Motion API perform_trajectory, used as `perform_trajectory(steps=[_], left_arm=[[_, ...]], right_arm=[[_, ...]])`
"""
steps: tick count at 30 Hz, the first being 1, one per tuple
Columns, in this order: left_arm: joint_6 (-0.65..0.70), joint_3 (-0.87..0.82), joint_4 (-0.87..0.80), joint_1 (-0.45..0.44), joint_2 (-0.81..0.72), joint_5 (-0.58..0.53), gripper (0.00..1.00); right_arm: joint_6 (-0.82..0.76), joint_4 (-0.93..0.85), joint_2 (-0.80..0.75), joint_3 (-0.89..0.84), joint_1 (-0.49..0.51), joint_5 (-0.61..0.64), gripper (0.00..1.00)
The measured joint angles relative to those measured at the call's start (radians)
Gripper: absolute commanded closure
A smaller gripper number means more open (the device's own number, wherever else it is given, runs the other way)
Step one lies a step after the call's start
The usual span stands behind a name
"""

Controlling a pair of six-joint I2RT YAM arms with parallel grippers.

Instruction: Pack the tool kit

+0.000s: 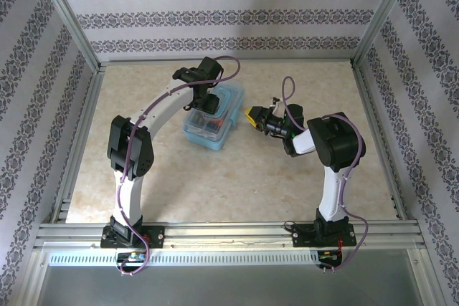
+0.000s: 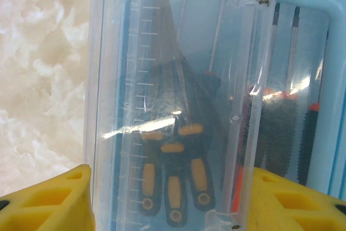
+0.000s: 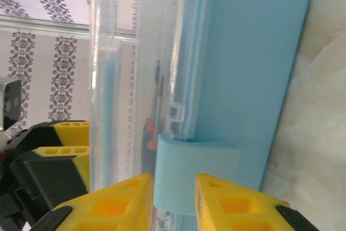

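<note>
The tool kit (image 1: 213, 125) is a case with a clear lid (image 3: 135, 52) over a light blue base (image 3: 248, 68), lying mid-table. Through the lid I see three black-and-yellow screwdriver handles (image 2: 173, 179) and orange-and-black ones (image 2: 275, 128). My left gripper (image 1: 206, 102) reaches down over the case's far end. Its yellow fingers (image 2: 59, 198) press against both sides of the clear section, so the left gripper (image 2: 170, 179) is shut on the case. My right gripper (image 1: 252, 116) is just short of the case's right side. In its wrist view the right gripper (image 3: 174, 179) is closing on the blue latch tab (image 3: 197, 160).
The case rests on a beige marbled tabletop (image 1: 237, 177), bounded by an aluminium frame (image 1: 215, 231) at the near edge and patterned walls (image 1: 215, 12) at the back and sides. Open tabletop lies in front of the case and to its left.
</note>
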Motion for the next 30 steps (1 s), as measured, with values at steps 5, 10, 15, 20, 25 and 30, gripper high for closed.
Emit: perform_trajectory(steps=[5, 10, 15, 20, 25, 30], left_arm=[[0.0, 0.0, 0.0, 0.0, 0.0, 0.0, 0.59], [0.0, 0.0, 0.0, 0.0, 0.0, 0.0, 0.59], [0.0, 0.0, 0.0, -0.001, 0.0, 0.0, 0.59], [0.0, 0.0, 0.0, -0.001, 0.0, 0.0, 0.59], [0.0, 0.0, 0.0, -0.002, 0.0, -0.001, 0.59], [0.0, 0.0, 0.0, -0.002, 0.0, 0.0, 0.6]], right_arm=[[-0.004, 0.0, 0.01, -0.008, 0.033, 0.04, 0.73], [-0.01, 0.013, 0.033, -0.009, 0.052, 0.07, 0.75], [-0.006, 0.018, 0.084, -0.009, 0.052, 0.097, 0.76], [0.002, 0.019, 0.096, -0.004, 0.057, 0.1, 0.76], [0.006, 0.018, 0.109, 0.027, 0.079, 0.103, 0.76], [0.024, 0.023, 0.13, 0.045, 0.083, 0.1, 0.77]])
